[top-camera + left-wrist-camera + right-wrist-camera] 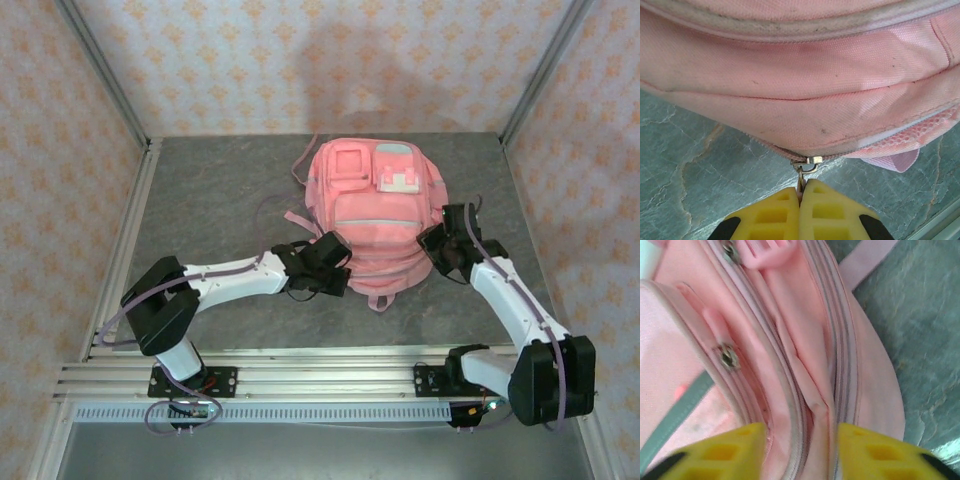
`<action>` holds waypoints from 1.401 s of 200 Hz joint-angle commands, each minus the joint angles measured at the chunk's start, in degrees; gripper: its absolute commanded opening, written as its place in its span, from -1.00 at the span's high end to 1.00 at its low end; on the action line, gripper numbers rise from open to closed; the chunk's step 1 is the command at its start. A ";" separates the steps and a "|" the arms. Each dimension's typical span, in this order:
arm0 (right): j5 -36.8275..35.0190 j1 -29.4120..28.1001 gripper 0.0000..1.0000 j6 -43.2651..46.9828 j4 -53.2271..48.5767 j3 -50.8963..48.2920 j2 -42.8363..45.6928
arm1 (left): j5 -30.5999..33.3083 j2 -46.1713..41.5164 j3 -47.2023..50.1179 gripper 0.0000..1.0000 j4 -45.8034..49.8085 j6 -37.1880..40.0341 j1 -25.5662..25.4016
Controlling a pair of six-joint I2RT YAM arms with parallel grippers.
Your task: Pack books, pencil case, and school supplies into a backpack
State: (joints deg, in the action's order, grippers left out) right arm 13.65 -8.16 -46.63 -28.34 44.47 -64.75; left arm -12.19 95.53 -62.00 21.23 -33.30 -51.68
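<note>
The grey, stone-patterned desk carried 1 large thing: the pink backpack. It lay flat at the middle of the desk, toward the far side, front pockets up and its narrower end nearest the arms. A pale blue and white patch sat on its upper right pocket, and pink straps trailed out at the far left.

The 2 arms reached in from the near edge, 1 to each side of the backpack's near end.

The left hand lay at the near-left corner of the backpack. Seen from its wrist, the left hand had its yellow fingers pressed together. They pinched the metal zip pull, which hung from the zip line along the backpack's lower edge, just above the desk.

The right hand lay against the backpack's right side. Seen from its wrist, the right hand stood at about middle width, its 2 yellow fingers apart. A ridge of pink fabric and zip seams ran between them. Whether the fingers touched that fabric could not be told.

Beyond the right hand, 2 metal sliders sat on the zip lines at the left of that view.
</note>
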 commanded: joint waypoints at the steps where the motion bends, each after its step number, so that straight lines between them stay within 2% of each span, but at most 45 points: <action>1: -2.72 0.09 -0.05 -2.72 -2.99 0.72 2.71 | -2.62 1.45 -1.83 1.00 0.01 -1.32 -0.32; 35: -0.91 -1.55 -0.07 -8.64 -8.50 -3.31 12.28 | -2.93 2.21 -3.04 1.00 -0.29 -1.11 -2.68; 69: 1.73 -9.26 -0.01 -18.37 -6.46 -9.94 20.80 | -2.76 2.21 -3.48 1.00 -0.75 -1.31 -4.96; 111: -0.54 -22.15 -0.02 -29.71 2.32 -13.78 19.79 | -2.60 2.20 -4.79 1.00 -0.52 -1.85 -7.29; 144: -3.37 -28.89 0.00 -32.86 7.83 -13.91 13.62 | -2.50 1.79 -5.48 1.00 -0.45 -2.46 -8.73; 159: -3.78 -30.16 0.06 -33.19 9.03 -14.01 11.13 | -2.42 1.35 -5.58 1.00 -0.34 -2.52 -9.08; 177: -5.53 -30.60 0.24 -33.45 8.93 -14.72 10.30 | -1.61 0.50 -5.43 1.00 0.25 -2.18 -9.19; 197: -9.99 -30.59 0.58 -33.19 6.41 -15.77 12.38 | 0.21 -0.38 -5.24 1.00 1.62 -1.28 -9.15; 220: -14.32 -30.51 0.85 -32.92 3.64 -16.85 15.67 | 2.63 -0.86 -4.60 1.00 3.26 0.09 -9.04; 245: -16.19 -30.08 0.94 -31.58 1.57 -16.65 17.20 | 4.65 -0.82 -3.23 1.00 4.22 0.48 -7.72; 280: -16.44 -29.34 0.96 -29.00 -0.66 -15.74 17.03 | 5.77 -1.21 -1.26 1.00 4.65 0.43 -4.52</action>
State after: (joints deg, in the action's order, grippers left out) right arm 4.23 -38.81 -78.54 -24.53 27.83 -48.47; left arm -9.89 96.99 -65.39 20.78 -33.95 -58.76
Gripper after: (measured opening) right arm 0.042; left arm 0.044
